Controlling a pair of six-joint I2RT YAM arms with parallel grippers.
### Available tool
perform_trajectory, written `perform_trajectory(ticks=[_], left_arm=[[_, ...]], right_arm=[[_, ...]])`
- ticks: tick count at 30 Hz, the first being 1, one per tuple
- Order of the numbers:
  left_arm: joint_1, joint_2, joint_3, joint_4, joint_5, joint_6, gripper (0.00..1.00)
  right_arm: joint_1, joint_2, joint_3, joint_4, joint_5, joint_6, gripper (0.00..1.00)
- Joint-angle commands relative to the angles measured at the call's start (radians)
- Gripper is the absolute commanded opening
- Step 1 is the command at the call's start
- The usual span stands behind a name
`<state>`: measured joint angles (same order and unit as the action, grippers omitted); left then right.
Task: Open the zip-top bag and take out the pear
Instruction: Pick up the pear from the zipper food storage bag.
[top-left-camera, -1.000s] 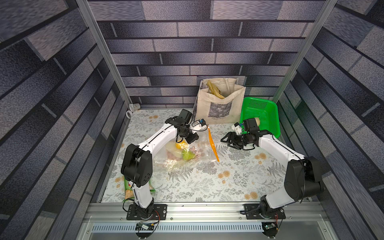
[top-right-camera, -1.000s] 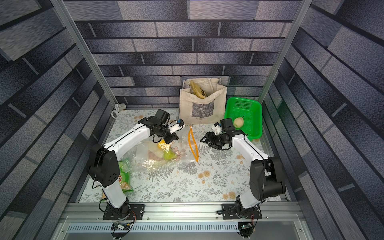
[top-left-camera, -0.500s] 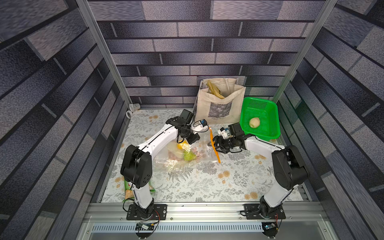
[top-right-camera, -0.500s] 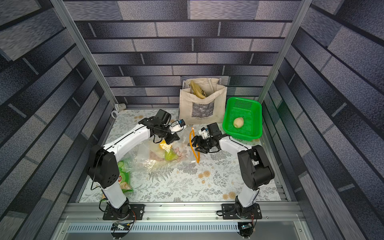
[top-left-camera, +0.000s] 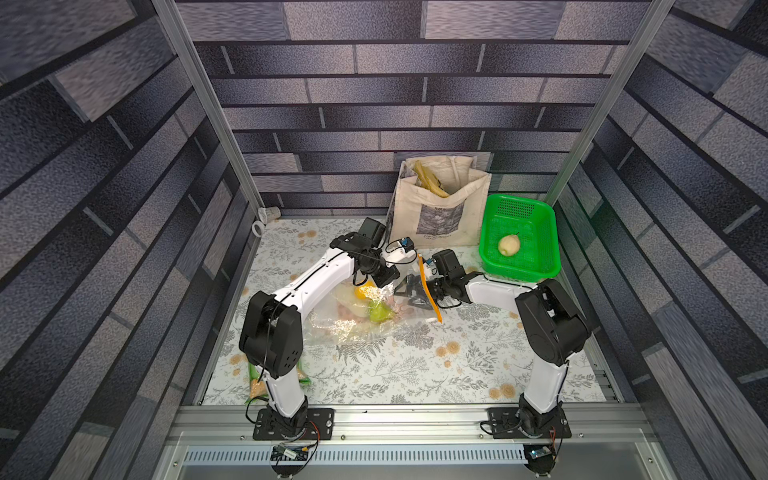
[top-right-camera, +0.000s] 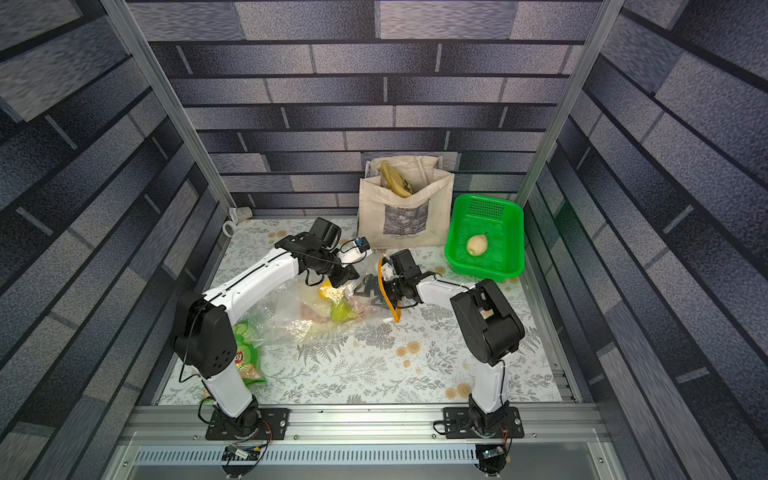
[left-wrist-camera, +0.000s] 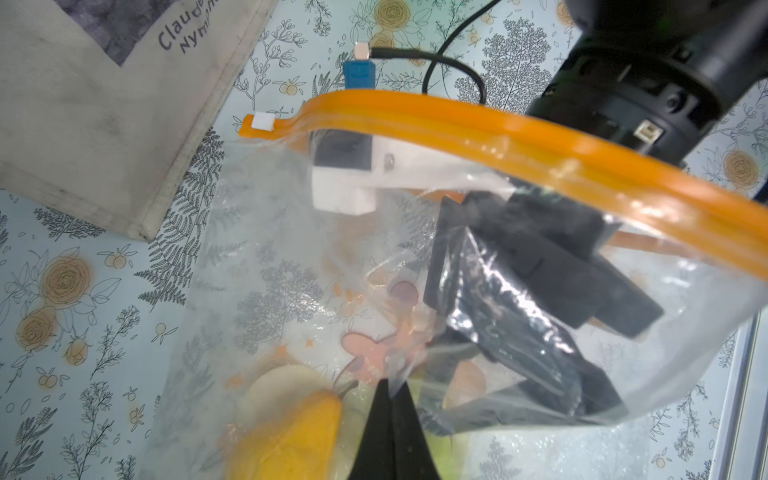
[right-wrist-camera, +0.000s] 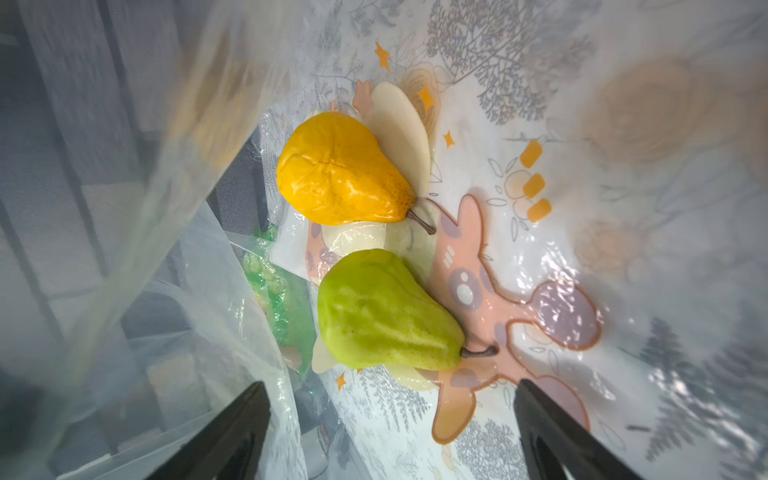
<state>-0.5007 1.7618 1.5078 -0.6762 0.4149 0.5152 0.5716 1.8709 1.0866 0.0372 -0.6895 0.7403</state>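
Note:
The zip-top bag (top-left-camera: 353, 324) lies crinkled mid-table, its orange zip strip (top-left-camera: 428, 291) lifted and parted. My left gripper (left-wrist-camera: 388, 386) is shut on a pinch of the bag's upper film, holding the mouth up. My right gripper (right-wrist-camera: 390, 384) is open and reaches inside the bag mouth, nothing between its fingers. Just ahead of its fingertips (right-wrist-camera: 259, 384) lies a green pear (right-wrist-camera: 382, 316), and beyond that a yellow-orange pear (right-wrist-camera: 340, 170) on the bag's pale printed pattern. In both top views the green pear (top-left-camera: 379, 311) (top-right-camera: 341, 309) shows through the film, left of the right gripper (top-left-camera: 409, 291).
A beige tote bag (top-left-camera: 440, 208) stands at the back. Right of it a green basket (top-left-camera: 519, 272) holds a pale pear (top-left-camera: 509, 245). A green crisp packet (top-right-camera: 245, 357) lies by the left arm's base. A small cup (top-left-camera: 270, 214) sits in the back left corner.
My right arm has swung left from the green basket to the bag, its jaws widening as they entered the bag mouth. The left gripper has kept its pinch.

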Motion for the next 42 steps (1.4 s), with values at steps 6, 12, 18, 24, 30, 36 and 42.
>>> perform_trajectory(ticks=[6, 12, 18, 24, 30, 36, 42], left_arm=[[0.002, -0.030, 0.037, -0.002, 0.032, -0.010, 0.00], [0.007, -0.044, 0.035, 0.014, 0.063, -0.011, 0.00], [0.011, -0.032, 0.071, -0.003, 0.074, -0.013, 0.00], [0.010, -0.018, 0.084, -0.002, 0.082, -0.022, 0.00], [0.005, -0.009, 0.086, -0.006, 0.082, -0.034, 0.00], [-0.001, -0.017, 0.062, 0.001, 0.075, -0.043, 0.00], [0.001, -0.016, 0.049, -0.002, 0.040, -0.044, 0.00]], right_arm=[[0.052, 0.069, -0.054, 0.205, 0.029, -0.093, 0.91], [0.069, 0.102, -0.106, 0.369, 0.046, -0.144, 0.92], [0.100, 0.117, -0.140, 0.461, 0.078, -0.219, 0.93], [0.131, 0.146, -0.131, 0.478, 0.083, -0.290, 0.95], [0.144, 0.228, -0.129, 0.538, 0.137, -0.284, 0.94], [0.151, 0.252, -0.134, 0.576, 0.151, -0.251, 0.86], [0.150, 0.218, -0.170, 0.593, 0.156, -0.236, 0.75]])
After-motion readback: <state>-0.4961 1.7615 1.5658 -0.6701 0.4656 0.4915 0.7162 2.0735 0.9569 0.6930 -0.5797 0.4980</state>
